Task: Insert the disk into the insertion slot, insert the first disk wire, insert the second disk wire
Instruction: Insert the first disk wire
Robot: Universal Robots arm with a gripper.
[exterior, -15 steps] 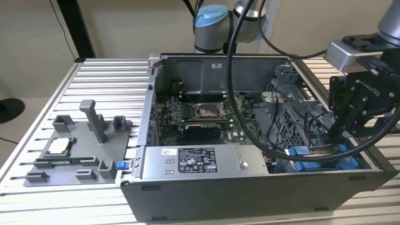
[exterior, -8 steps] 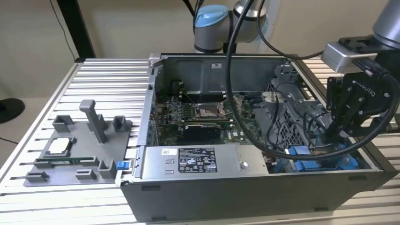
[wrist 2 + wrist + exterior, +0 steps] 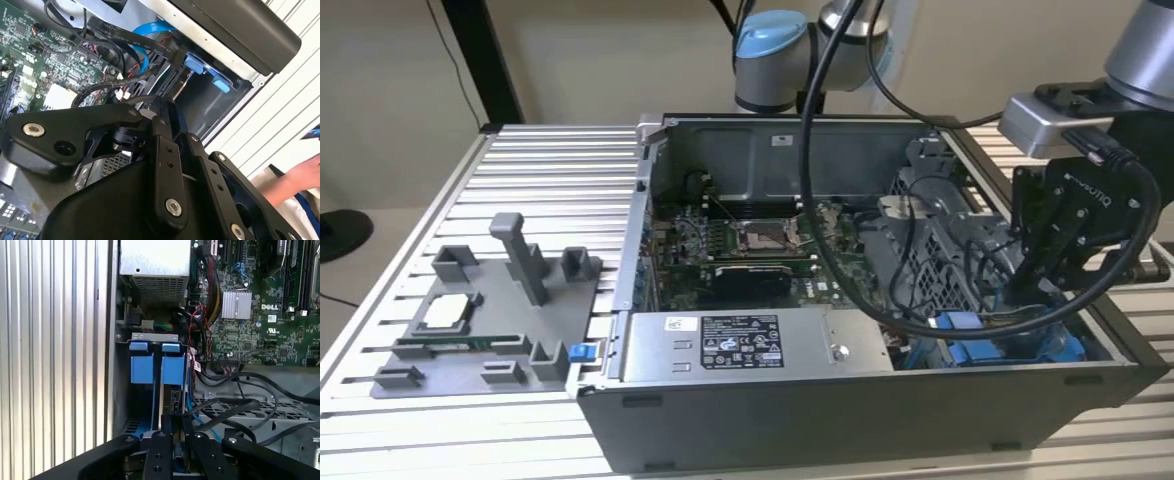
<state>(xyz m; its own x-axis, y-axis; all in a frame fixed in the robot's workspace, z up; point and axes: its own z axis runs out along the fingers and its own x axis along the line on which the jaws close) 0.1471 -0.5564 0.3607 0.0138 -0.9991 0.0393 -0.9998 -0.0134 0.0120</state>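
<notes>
Tool (image 3: pixel 1025 295): down inside the open computer case (image 3: pixel 854 410), at the exterior view's right; closed.
Disk (image 3: pixel 176 397): on edge in the insertion slot (image 3: pixel 150 336), at the tool's tip.

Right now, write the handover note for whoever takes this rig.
The gripper is down inside the case, at the slot. Its grip is closed.
The slot, with blue clips, sits in the case corner on the exterior view's right, next to the power supply.
The disk cannot be made out for sure, so its insertion is unconfirmed.
The black cables loop loose beside the slot, and no plugged end can be seen.
Done: nothing confirmed. Left: treat all three steps as open.
A person's hand is close by, outside the case.
</notes>
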